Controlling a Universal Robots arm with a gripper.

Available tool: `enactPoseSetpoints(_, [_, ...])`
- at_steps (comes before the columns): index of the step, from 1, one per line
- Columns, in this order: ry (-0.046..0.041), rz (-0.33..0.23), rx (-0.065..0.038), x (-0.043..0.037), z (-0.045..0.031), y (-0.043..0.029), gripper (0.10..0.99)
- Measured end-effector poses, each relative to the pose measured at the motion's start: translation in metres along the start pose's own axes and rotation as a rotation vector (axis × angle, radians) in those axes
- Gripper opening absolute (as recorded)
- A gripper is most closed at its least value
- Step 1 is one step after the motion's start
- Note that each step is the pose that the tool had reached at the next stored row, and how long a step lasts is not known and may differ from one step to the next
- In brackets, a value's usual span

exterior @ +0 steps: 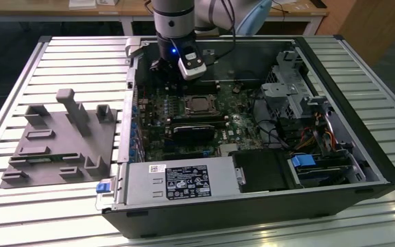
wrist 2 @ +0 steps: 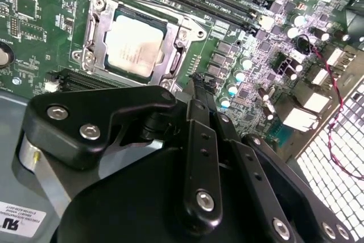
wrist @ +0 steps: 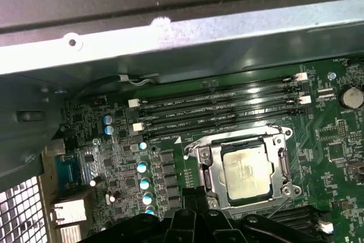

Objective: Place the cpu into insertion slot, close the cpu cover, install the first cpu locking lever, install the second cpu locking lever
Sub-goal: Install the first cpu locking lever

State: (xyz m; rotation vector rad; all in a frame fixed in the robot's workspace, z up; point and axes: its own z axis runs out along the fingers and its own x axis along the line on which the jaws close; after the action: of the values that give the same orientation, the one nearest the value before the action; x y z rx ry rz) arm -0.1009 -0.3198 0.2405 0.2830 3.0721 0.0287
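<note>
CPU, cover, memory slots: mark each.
cpu (wrist: 245, 169), first wrist view, middle of metal top.
cover (wrist: 208, 172), first wrist view, frame bar beside chip.
memory slots (wrist: 222, 109), first wrist view, middle slot.

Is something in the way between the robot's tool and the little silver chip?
Nothing visible is. The tool hangs just beside the cpu, whose top shows bare through the window of the cpu cover.
</note>
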Motion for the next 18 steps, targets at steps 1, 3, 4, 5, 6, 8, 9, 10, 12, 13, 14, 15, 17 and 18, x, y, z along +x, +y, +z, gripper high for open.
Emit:
enactPoseSetpoints(1, [0.0000, 0.000, 0.000, 0.0000, 0.0000, 0.0000, 0.102])
enactPoseSetpoints(3, [-0.0001, 0.000, 0.000, 0.0000, 0.0000, 0.0000, 0.102])
enactPoseSetpoints(4, [0.0000, 0.000, 0.000, 0.0000, 0.0000, 0.0000, 0.102])
enactPoseSetpoints(5, [0.0000, 0.000, 0.000, 0.0000, -0.0001, 0.0000, 0.102])
enactPoseSetpoints(6, [0.0000, 0.000, 0.000, 0.0000, -0.0001, 0.0000, 0.102])
enactPoseSetpoints(8, [0.0002, 0.000, 0.000, 0.0011, -0.0003, -0.0003, 0.102])
enactPoseSetpoints(9, [0.0005, 0.000, -0.001, 0.0023, -0.0003, -0.0006, 0.102])
enactPoseSetpoints(10, [0.0008, 0.000, -0.004, 0.0032, -0.0003, -0.0008, 0.102])
enactPoseSetpoints(12, [0.0023, 0.001, -0.012, 0.0053, -0.0004, -0.0017, 0.102])
enactPoseSetpoints(13, [0.0040, 0.001, -0.021, 0.0062, -0.0005, -0.0020, 0.102])
enactPoseSetpoints(14, [0.0062, 0.002, -0.034, 0.0072, -0.0006, -0.0024, 0.102])
enactPoseSetpoints(15, [0.0087, 0.002, -0.046, 0.0082, -0.0006, -0.0027, 0.102])
enactPoseSetpoints(17, [0.0138, 0.004, -0.075, 0.0099, -0.0007, -0.0034, 0.102])
enactPoseSetpoints(18, [0.0165, 0.004, -0.089, 0.0108, -0.0008, -0.0038, 0.102])
